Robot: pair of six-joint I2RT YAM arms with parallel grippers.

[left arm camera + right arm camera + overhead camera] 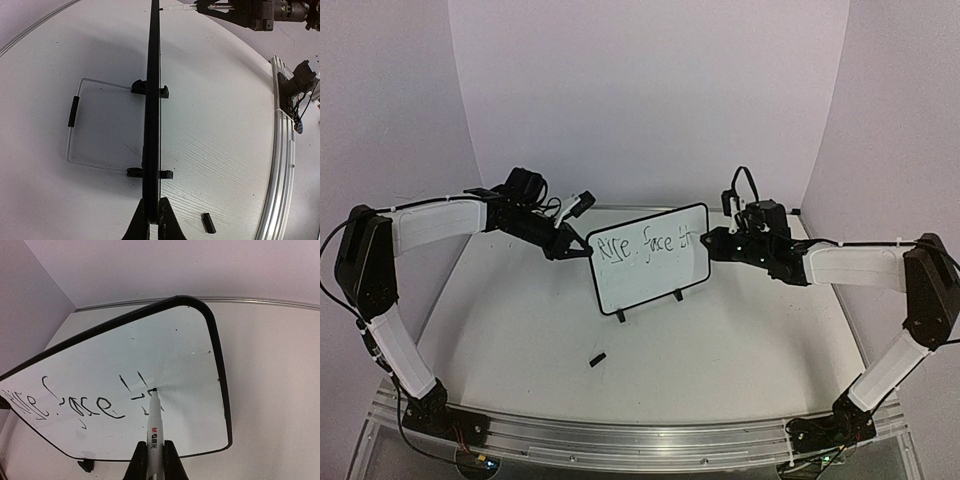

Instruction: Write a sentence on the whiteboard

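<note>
The whiteboard (650,285) stands upright on two small black feet at mid table. In the left wrist view the whiteboard (152,100) runs edge-on. My left gripper (582,249) is shut on its left edge, the frame pinched between the fingers of the left gripper (152,202). The sentence (642,244) reads about "Rise. face th" in black; from the right wrist the sentence (100,407) shows right way up on the whiteboard (100,365). My right gripper (155,444) is shut on a white marker (154,425), whose tip touches the board at the last strokes.
A black marker cap (597,358) lies on the table in front of the board, also seen as the cap (208,223) near my left fingers. A thin wire stand (73,111) extends behind the board. A metal rail (640,440) runs along the near edge.
</note>
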